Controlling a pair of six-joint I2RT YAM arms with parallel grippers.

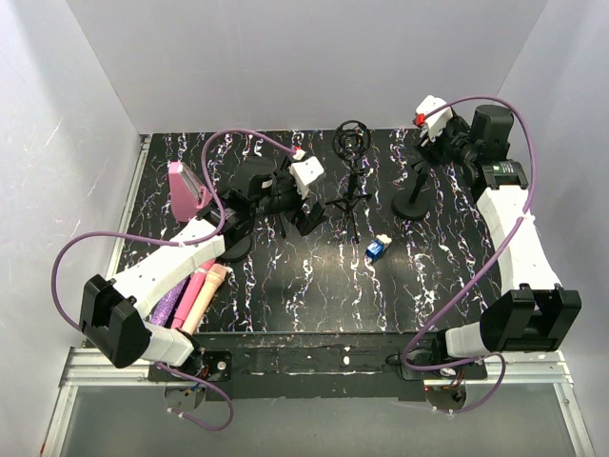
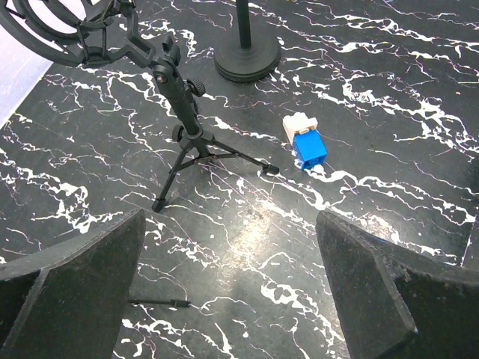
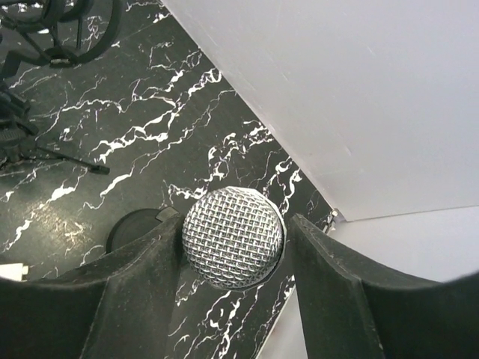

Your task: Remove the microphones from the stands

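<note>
Black marbled table (image 1: 285,295), white walls: from above, the right gripper (image 1: 433,133) is nearest, over the round-based stand (image 1: 416,195) at far right. Left wrist: left gripper (image 2: 230,221) gaping, empty. Right wrist: microphone (image 3: 233,237) upright, mesh head between half-open jaws; grip unclear.

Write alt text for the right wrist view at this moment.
The silver mesh microphone sits between the two dark fingers of the right gripper, close on both sides; whether they grip it cannot be told. Behind lie the round stand base, the black marbled table and a white wall.
</note>
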